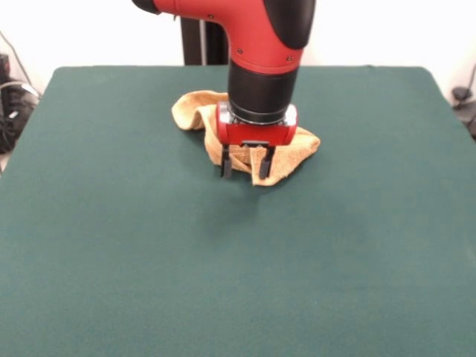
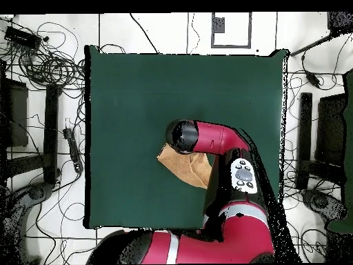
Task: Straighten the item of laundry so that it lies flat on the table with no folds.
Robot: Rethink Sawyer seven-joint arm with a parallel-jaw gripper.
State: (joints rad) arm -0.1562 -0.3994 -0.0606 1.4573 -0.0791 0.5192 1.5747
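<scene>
The golden yellow-orange towel (image 1: 195, 111) lies crumpled and folded on the dark green table (image 1: 238, 275), in its far middle part. My gripper (image 1: 245, 167) points straight down at the towel's near edge, its two black fingers (image 1: 225, 166) spread apart and open with the cloth showing between and behind them. I cannot tell whether the tips touch the cloth. In the overhead view the arm's wrist (image 2: 183, 136) covers the gripper, and the towel (image 2: 185, 165) shows beside it toward the robot's base, on the table (image 2: 138, 90).
The robot's black pedestal (image 1: 201, 33) stands behind the table's far edge. Cables and dark equipment (image 2: 48, 65) lie on the floor round the table, with more gear along the right side (image 2: 324, 131). The red arm (image 2: 227, 145) reaches over the towel's right part.
</scene>
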